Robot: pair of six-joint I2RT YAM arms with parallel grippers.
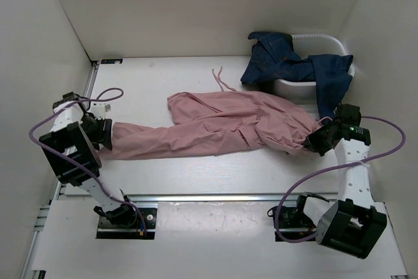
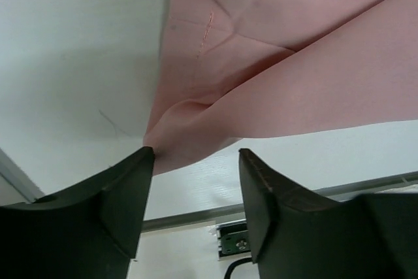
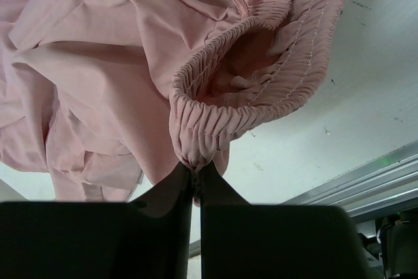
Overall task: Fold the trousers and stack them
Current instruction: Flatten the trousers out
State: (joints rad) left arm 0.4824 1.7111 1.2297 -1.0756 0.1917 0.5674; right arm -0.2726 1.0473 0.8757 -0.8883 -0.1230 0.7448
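**Top view:** Dusty-pink trousers (image 1: 222,125) lie stretched across the middle of the table (image 1: 196,178), running from 9 o'clock to 3 o'clock. Their drawstring (image 1: 221,78) trails towards 12. The left gripper (image 1: 104,132) sits at the 9 o'clock end and the right gripper (image 1: 313,142) at the 3 o'clock end. At 2 o'clock stands a white tub (image 1: 290,88). A dark blue denim garment (image 1: 281,63) is draped over its rim and hides whatever is inside.

**Left wrist view:** The claw's jaws are spread. A corner of pink cloth lies loose between them, touching one finger but not pinched.

**Right wrist view:** The claw is pressed together, pinching a gathered elastic edge, probably the waistband.

This looks like the spreading-out step, with no fold made yet. The next move probably calls for the left claw to take hold of its end. One end can then be carried over the other with the cloth kept smooth.
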